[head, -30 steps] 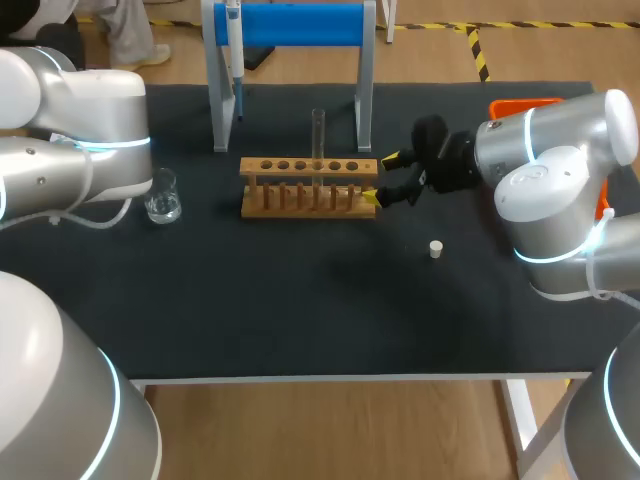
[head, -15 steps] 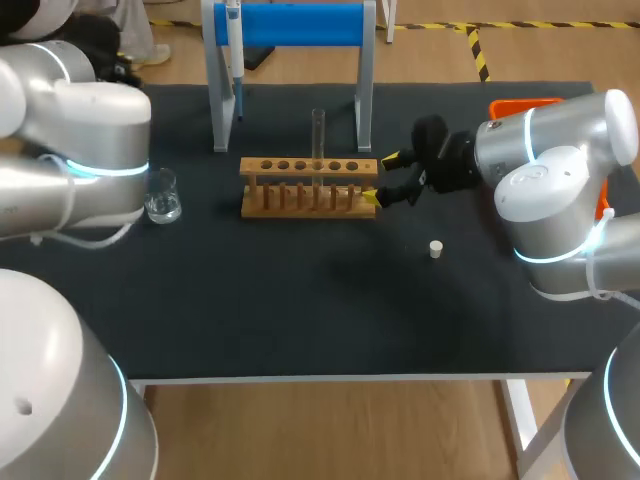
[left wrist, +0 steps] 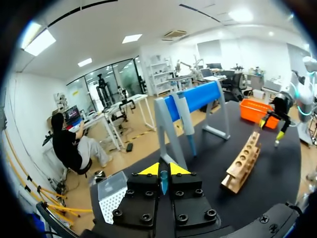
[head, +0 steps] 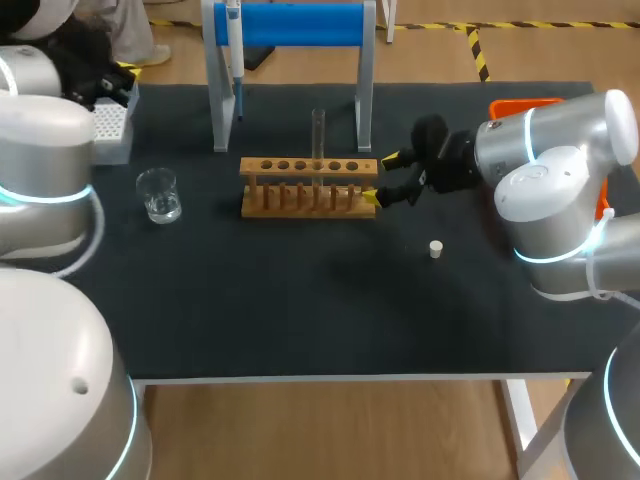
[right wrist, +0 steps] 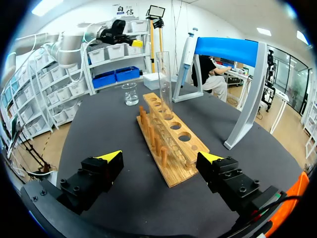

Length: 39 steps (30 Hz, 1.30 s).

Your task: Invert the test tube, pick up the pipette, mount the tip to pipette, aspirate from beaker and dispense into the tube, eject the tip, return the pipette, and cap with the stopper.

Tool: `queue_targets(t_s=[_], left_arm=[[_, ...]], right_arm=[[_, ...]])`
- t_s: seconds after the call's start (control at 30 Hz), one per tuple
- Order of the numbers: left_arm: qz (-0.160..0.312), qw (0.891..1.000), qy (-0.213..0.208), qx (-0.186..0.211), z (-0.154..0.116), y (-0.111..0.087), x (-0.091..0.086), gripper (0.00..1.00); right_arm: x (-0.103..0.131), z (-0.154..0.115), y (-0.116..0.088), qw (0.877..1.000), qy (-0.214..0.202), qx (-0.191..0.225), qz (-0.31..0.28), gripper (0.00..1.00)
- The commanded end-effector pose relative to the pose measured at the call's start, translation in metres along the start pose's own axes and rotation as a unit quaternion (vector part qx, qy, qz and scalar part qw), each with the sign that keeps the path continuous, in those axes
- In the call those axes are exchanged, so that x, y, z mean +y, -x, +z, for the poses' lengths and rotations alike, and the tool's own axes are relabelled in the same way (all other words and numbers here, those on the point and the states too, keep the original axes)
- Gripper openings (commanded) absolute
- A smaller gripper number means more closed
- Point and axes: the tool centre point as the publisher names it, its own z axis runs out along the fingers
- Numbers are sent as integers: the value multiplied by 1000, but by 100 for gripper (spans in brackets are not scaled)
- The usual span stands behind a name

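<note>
**Hazards**

1. Right arm (head: 545, 170): the right jaws are spread, one tip on each side of the rack's (head: 310, 185) end, apparently without gripping it. If they close off-centre or the arm drifts, the rack would likely slide or tilt.
2. Stand (head: 290, 25): the pipette (head: 232, 50) hangs at one upright. The left jaws are pressed together (a thin bluish sliver shows between them, and what it is cannot be told). If they approach without spreading first, they could knock the pipette from its hanger.
3. Beaker (head: 160, 195): it stands on the bench (head: 300, 300) between the left arm (head: 40, 170) and the rack. A low sweep could upset it.
4. Tube (head: 318, 135): it stands upright in a rack hole and projects well above it. Any jolt to the rack would probably topple it.
5. Stopper (head: 436, 249): it lies loose on the bench near the right arm and may roll if brushed.

**View differences**

- Head view: shows the stopper and how far the beaker stands from the rack. It does not resolve the left jaws.
- Left wrist view: shows the left jaws and the tip box (left wrist: 114, 196) just beside them.
- Right wrist view: shows the gaps between the jaw tips and the rack end. The stopper is absent.
</note>
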Motion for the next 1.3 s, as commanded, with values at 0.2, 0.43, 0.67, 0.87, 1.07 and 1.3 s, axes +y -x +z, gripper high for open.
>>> queue_targets(t_s=[0.2, 0.43, 0.67, 0.87, 1.07, 1.3], left_arm=[[0, 997, -6, 78, -24, 3, 3, 0], [0, 997, -6, 78, -24, 3, 3, 0], [61, 983, -7, 172, -49, -63, -41, 0], [96, 967, -18, 235, -67, -122, -73, 0], [124, 950, -30, 284, -72, -173, -97, 0], [129, 941, 0, 313, -57, -220, -110, 0]], right_arm=[[0, -1, 0, 1000, 0, 1, 0, 100], [0, -1, 0, 1000, 0, 1, 0, 100], [0, -1, 0, 1000, 0, 1, 0, 100], [0, -1, 0, 1000, 0, 1, 0, 100], [0, -1, 0, 1000, 0, 1, 0, 100], [0, -1, 0, 1000, 0, 1, 0, 100]])
